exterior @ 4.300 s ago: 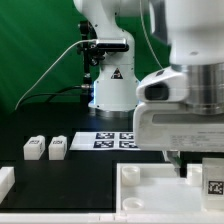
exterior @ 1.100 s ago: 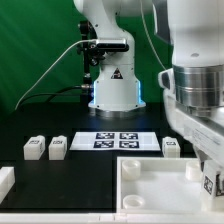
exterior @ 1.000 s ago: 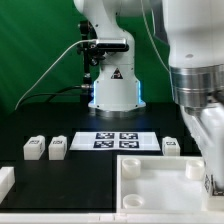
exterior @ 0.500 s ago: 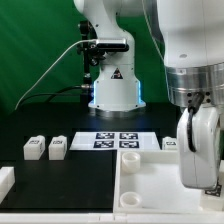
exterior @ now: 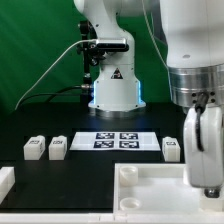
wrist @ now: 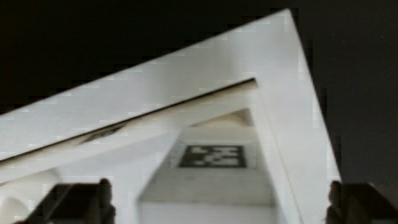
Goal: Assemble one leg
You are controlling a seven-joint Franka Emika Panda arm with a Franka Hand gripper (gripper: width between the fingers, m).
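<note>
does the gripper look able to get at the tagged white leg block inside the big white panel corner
Probably yes: the gripper hangs open right over the small tagged white leg in the white panel corner, nothing between them.
</note>
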